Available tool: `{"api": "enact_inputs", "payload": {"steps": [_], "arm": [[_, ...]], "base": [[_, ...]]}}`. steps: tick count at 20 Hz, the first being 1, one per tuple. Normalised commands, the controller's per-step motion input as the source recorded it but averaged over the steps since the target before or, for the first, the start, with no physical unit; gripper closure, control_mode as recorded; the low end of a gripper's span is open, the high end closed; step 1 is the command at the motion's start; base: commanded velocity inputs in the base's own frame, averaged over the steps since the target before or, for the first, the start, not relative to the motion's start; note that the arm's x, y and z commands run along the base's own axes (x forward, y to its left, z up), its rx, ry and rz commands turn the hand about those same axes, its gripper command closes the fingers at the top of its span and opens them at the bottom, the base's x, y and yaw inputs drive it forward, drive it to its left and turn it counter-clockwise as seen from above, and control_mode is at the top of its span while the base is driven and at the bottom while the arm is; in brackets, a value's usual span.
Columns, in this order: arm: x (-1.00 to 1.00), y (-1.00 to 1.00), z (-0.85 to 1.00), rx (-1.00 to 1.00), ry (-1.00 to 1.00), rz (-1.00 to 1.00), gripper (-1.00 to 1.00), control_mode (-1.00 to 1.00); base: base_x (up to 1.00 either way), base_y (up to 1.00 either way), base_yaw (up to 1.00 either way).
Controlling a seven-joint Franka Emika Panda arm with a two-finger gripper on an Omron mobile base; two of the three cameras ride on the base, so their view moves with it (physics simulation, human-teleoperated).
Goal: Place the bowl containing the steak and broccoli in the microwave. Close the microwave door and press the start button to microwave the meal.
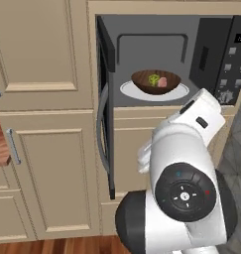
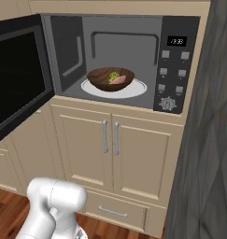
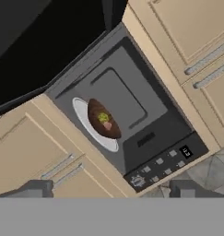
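One step done: I see the bowl (image 2: 110, 79) on the turntable (image 2: 136, 89) inside the microwave (image 2: 178, 32), gripper (image 3: 112, 189) wide and empty; next, swing the microwave door (image 2: 17, 74) shut.

Dark brown bowl (image 2: 110, 79), pink steak (image 2: 118, 80), yellow-green broccoli (image 2: 113, 76), white turntable (image 2: 136, 89).

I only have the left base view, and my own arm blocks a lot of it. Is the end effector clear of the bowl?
Observer: Yes. In the hand view the end effector is open and empty, well back from the bowl.
Operator: How wide is the door?
Observer: In the right base view the microwave door is swung wide to the left.
Operator: And the buttons?
Observer: There the whole button panel shows, with nothing in front of it.
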Motion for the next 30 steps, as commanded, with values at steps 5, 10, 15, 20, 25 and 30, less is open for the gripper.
{"api": "enact_inputs", "payload": {"steps": [5,10,15,20,25,30], "arm": [[-0.39,0.92,-0.25,-0.37,0.03,-0.02,-1.00,-1.00],[0.00,0.96,-0.31,-0.39,0.00,-0.04,-1.00,-1.00],[0.38,0.79,-0.31,-0.29,0.04,-0.09,-1.00,-1.00],[0.71,0.60,-0.16,-0.17,0.09,-0.15,-1.00,-1.00],[0.71,0.45,-0.07,-0.14,0.09,-0.22,-1.00,-1.00],[0.66,0.17,-0.03,-0.12,0.01,-0.29,-1.00,-1.00]], "base": [[0.00,0.00,0.00],[0.00,0.00,0.00],[0.00,0.00,0.00],[0.00,0.00,0.00],[0.00,0.00,0.00],[0.00,0.00,0.00]]}}
